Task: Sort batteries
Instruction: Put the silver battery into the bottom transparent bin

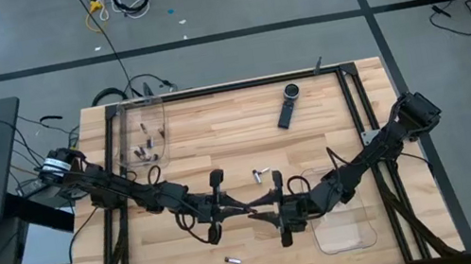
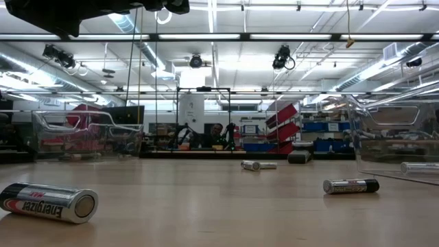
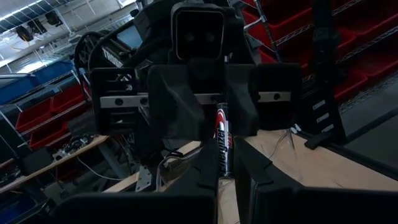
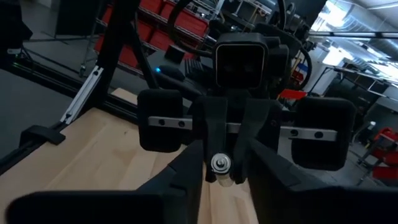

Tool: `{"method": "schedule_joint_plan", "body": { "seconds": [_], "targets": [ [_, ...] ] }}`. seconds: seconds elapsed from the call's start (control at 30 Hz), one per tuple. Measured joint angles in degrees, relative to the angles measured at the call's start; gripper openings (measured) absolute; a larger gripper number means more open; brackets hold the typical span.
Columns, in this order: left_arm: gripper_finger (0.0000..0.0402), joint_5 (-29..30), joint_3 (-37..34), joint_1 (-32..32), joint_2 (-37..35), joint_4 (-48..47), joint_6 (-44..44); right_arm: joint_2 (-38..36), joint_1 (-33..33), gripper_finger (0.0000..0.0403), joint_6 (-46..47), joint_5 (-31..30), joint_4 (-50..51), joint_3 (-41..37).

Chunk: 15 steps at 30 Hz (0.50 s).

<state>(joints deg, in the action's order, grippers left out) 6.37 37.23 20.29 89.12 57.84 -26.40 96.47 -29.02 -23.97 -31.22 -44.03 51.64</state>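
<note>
Held battery [image 3: 222, 140]: lifted off the table [image 1: 215, 126], pinched at one end between the closed-in fingers of the left gripper [image 1: 251, 210], other end pointing straight at the right gripper [image 1: 277, 209]. Right gripper set nose to nose with the left, around the free end; still partly open, closing.

Judged step: hand-over from left to right.

Risks noted:
- Release by the left before a firm hold by the right. Result: drop to the table below both grippers, then rolling, given the round body.
- Short purchase on a smooth metal cylinder. Result: slip or tilt out of the pinch under any sideways pull.
- Collision of the two grippers, with hardly any clearance between them.
- Pull-apart while both hold. Result: battery flicked away.

Surroundings: clear tray [image 1: 370, 225] just beside the right gripper, on its outer side, a likely drop-off point. Loose pair of batteries [image 1: 262, 174] near both grippers on the far side; single battery [image 1: 233, 261] near the left gripper on the near side. A dropped cell could mix with these.
</note>
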Motion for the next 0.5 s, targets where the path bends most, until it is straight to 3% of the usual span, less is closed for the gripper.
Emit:
{"method": "schedule_joint_plan", "body": {
  "seconds": [0.27, 0.5],
  "targets": [
    [0.0015, 0.2, 0.0, 0.0, 0.0, -0.1, 0.4, 0.0, 0.0, 0.0024, -0.5, -0.2, 0.1, 0.0],
    [0.0040, 0.6, 0.0, -0.1, 0.0, -0.8, 1.6, 0.0, 0.0, 0.0024, -0.1, -0.2, 0.0, 0.0]
  ]
}}
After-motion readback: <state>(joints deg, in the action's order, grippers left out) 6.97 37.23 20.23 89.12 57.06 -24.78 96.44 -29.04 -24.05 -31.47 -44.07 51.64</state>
